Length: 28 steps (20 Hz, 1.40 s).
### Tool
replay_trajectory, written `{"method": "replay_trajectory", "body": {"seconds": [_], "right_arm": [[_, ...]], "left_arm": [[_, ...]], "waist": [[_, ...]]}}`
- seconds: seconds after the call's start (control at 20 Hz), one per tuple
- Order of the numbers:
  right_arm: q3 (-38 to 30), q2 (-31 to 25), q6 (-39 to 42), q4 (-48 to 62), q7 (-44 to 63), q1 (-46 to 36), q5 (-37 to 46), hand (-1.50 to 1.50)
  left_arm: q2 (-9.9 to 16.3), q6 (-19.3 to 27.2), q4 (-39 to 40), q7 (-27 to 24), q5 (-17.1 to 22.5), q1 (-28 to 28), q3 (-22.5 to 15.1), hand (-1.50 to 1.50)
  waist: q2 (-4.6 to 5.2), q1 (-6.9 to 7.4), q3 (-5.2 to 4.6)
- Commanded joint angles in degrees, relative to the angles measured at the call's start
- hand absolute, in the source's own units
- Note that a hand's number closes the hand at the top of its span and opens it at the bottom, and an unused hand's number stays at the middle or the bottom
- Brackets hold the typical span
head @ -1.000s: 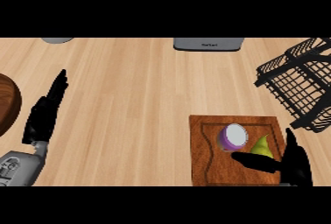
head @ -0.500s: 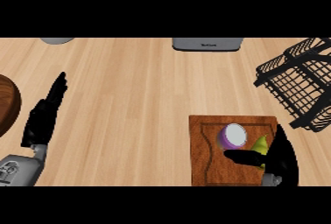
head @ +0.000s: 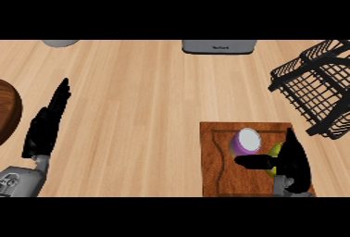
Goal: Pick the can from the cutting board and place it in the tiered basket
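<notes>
A purple can [head: 245, 142] with a white top stands on the brown cutting board [head: 220, 178] at the lower right. My right hand [head: 292, 159] is over the board just right of the can, fingers straight and pointing up, thumb stretched left below the can; it is open and holds nothing. A yellow-green object [head: 275, 150] lies partly hidden behind that hand. The black wire tiered basket [head: 316, 88] stands at the right edge, beyond the board. My left hand [head: 46, 124] rests open at the left, fingers up.
A dark wooden round item [head: 8, 113] sits at the left edge beside my left hand. A grey appliance [head: 219, 46] stands at the far middle, and a grey round object [head: 60, 43] at the far left.
My right hand has shifted left and forward over the board toward the can, its thumb now below the can. The left hand has barely moved.
</notes>
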Motion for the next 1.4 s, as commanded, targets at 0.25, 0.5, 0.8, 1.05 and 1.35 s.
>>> {"method": "replay_trajectory", "body": {"seconds": [0.25,0.5,0.8,1.05,1.35], "right_arm": [[-0.79,0.03,0.17,4.27,13.76,-3.74,-1.36,-1.5],[-1.75,0.03,1.24,4.18,13.76,-5.36,-3.01,-1.5],[0.37,0.03,-2.88,8.77,13.75,-5.8,-6.52,-1.5],[-0.01,0.03,-4.38,14.84,13.75,-10.3,-11.09,1.5],[3.3,0.01,3.28,18.88,11.46,-14.35,-7.61,1.5]], "left_arm": [[0.87,-1.62,1.74,0.47,0.76,-1.92,2.48,0.0],[-0.27,-1.66,1.27,1.09,0.09,-1.34,1.85,0.0],[0.08,-1.98,0.29,2.75,-0.51,-1.77,2.45,0.0],[-2.1,-1.77,0.7,-0.95,-1.18,0.68,1.61,0.0],[-2.18,-1.3,-1.72,1.55,-2.87,-0.01,1.52,0.0]], "waist": [[0.13,-0.49,0.06],[-0.08,-0.45,0.1],[-0.12,-0.4,0.19],[0.01,0.27,0.19],[-0.13,-0.05,0.18]]}}
